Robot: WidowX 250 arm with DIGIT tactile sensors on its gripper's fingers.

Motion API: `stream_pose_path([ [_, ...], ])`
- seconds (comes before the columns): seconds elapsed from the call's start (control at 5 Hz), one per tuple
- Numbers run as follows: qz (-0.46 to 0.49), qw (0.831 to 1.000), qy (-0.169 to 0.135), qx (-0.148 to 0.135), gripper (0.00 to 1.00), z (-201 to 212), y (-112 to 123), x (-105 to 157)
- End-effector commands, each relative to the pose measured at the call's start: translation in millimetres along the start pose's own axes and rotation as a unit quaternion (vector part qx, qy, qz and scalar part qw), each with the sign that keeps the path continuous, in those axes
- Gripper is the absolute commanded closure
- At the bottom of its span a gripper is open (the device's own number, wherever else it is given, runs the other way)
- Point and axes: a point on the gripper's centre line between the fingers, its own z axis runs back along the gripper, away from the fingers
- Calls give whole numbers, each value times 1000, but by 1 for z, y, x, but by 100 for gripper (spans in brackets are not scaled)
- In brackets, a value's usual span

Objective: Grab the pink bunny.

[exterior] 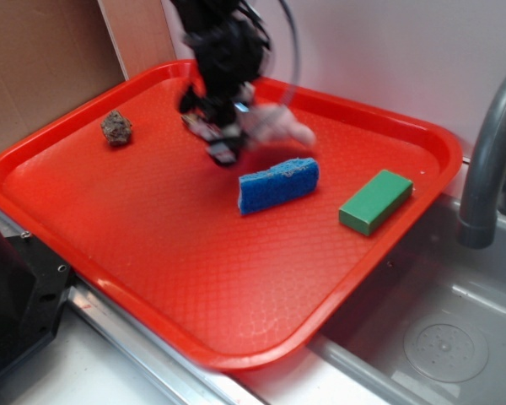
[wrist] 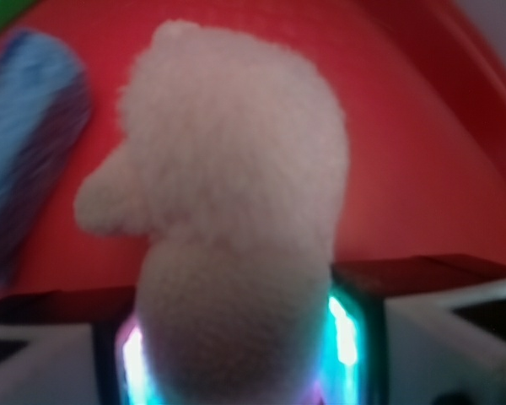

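The pink bunny (exterior: 280, 123) is a pale plush toy hanging blurred just above the back of the red tray (exterior: 152, 245). The black gripper (exterior: 222, 135) is shut on the bunny's left end and holds it off the tray. In the wrist view the pink bunny (wrist: 236, 211) fills the middle. Its narrow end is pinched between the two glowing fingers (wrist: 347, 333) of the gripper (wrist: 236, 354). The blue sponge (exterior: 277, 185) lies just in front of the bunny, and the blue sponge (wrist: 29, 152) shows again at the wrist view's left.
A green block (exterior: 375, 201) lies near the tray's right rim. A brown lumpy object (exterior: 116, 127) sits at the tray's far left. A sink basin (exterior: 455, 337) and grey faucet (exterior: 489, 152) are on the right. Cardboard (exterior: 42, 59) stands behind at left.
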Motion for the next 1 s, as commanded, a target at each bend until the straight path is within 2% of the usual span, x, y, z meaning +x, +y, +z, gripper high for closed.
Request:
stream_pose_path([
  [0.0, 237, 967, 93, 26, 100, 100, -10, -65],
  [0.2, 361, 926, 105, -23, 100, 146, -46, -56],
  [0.4, 474, 877, 74, 4, 100, 175, -64, -32],
  [0.6, 524, 849, 75, 8, 100, 180, -60, -22],
  [0.8, 524, 850, 42, 37, 100, 173, -51, -15],
])
